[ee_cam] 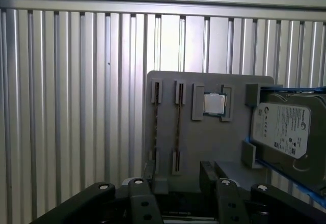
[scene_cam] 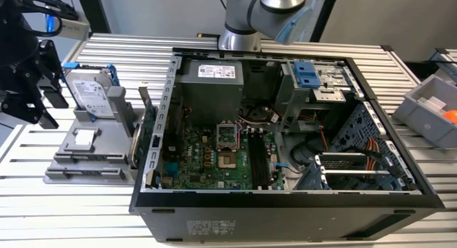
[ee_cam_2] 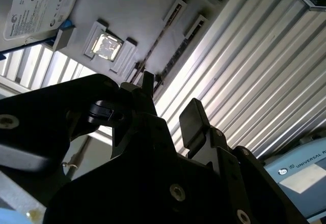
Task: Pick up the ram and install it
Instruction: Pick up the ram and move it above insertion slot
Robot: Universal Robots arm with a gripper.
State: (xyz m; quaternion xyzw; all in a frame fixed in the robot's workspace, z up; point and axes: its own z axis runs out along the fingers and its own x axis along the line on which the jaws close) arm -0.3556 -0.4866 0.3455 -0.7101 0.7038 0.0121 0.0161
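The ram (ee_cam: 178,127) shows edge-on as a thin dark strip held between small brackets on a grey fixture (ee_cam: 229,147). In the second wrist view the ram (ee_cam_2: 178,55) runs as a dark line just beyond my fingertips. My gripper (ee_cam: 178,180) hangs above the fixture's near edge, open, with nothing between its fingers (ee_cam_2: 191,114). In the exterior view my gripper (scene_cam: 43,103) is high above the fixture, clear of it. The motherboard's black slots (scene_cam: 260,162) lie inside the open computer case (scene_cam: 286,200).
A silver hard drive (scene_cam: 93,95) in a blue-tabbed frame and a square processor chip (ee_cam: 214,103) share the fixture. A green expansion card (scene_cam: 146,135) stands between the fixture and the case. A grey bin (scene_cam: 428,106) sits at the exterior view's right. Everything rests on a ribbed metal table (ee_cam: 76,107).
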